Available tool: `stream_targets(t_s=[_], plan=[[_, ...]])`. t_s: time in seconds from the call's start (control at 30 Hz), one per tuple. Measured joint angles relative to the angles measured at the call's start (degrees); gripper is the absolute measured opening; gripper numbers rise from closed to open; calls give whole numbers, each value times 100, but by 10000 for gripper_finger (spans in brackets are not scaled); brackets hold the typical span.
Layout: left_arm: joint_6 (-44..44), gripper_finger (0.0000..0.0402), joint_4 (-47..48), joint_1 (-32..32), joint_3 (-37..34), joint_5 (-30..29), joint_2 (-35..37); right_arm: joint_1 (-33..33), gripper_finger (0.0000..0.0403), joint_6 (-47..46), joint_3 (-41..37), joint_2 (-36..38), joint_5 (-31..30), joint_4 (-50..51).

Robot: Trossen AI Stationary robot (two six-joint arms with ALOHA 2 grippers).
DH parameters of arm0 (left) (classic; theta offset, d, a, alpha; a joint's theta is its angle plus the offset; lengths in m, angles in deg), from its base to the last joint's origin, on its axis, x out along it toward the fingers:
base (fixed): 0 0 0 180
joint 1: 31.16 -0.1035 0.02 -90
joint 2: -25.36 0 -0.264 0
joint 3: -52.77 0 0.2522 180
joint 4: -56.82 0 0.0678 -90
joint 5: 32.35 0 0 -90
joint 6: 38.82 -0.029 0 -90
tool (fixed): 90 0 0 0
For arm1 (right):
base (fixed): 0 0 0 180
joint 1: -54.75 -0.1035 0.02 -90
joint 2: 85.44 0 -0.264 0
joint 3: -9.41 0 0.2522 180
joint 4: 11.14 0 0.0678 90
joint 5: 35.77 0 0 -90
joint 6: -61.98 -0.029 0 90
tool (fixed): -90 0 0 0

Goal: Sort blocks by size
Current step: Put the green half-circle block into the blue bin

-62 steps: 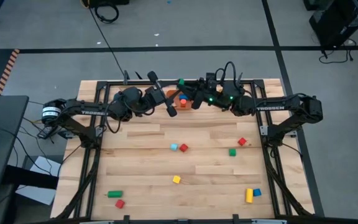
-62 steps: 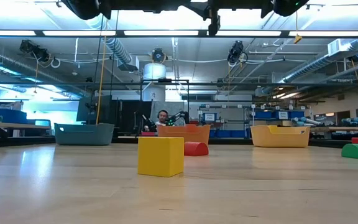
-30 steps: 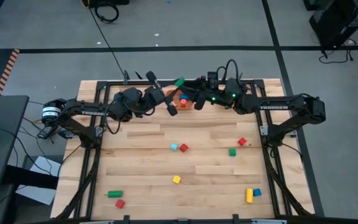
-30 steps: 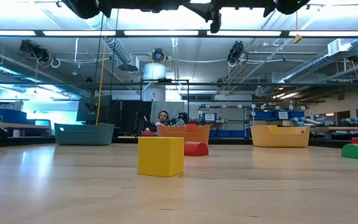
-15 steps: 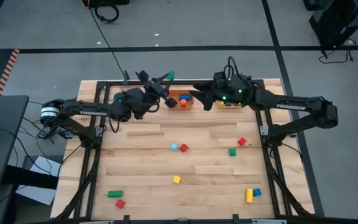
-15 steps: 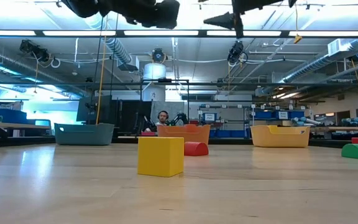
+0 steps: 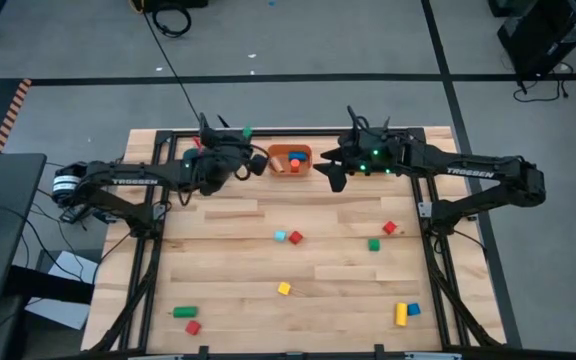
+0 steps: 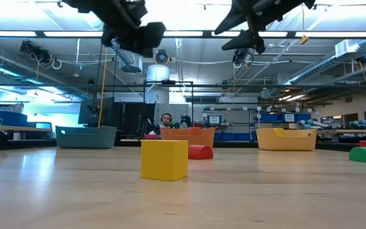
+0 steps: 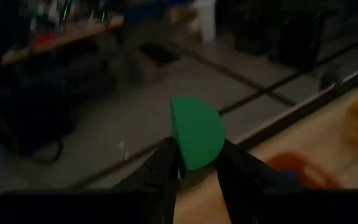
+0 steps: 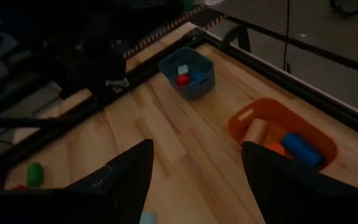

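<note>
An orange bin [image 7: 291, 160] sits at the wooden surface's [image 7: 228, 250] far edge; a teal bin [image 10: 188, 73] stands beside it.

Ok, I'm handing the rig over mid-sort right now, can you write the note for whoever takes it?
Left gripper: shut on a green half-round wooden block, raised at the table's back edge, left of the orange plastic bin.
Right gripper: open, empty, raised just right of that orange bin.
Done: the orange bin holds a blue cylinder and a few other blocks; the blue-grey bin holds a red and a light blue piece.
Left: the held green block, plus loose blocks on the wooden table: light blue, red, green and yellow ones mid-table and along the front edge.
</note>
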Motion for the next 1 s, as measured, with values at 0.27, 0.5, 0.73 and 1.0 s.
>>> stream_targets(t_s=[0.27, 0.5, 0.73, 1.0], plan=[[3383, 108, 3341, -175, 0, -72, 63, 0, 247, 228, 0, 0, 228, 91], [4531, 108, 5044, -859, 0, 1385, 63, 0, 245, 342, 0, -2, 258, 82], [4090, 108, 4915, -1767, -228, 2707, 63, -50, 244, 320, 0, -4, 257, 73], [3614, 110, 4804, -2447, -472, 3200, 59, -238, 241, 268, 0, -4, 256, 73]])
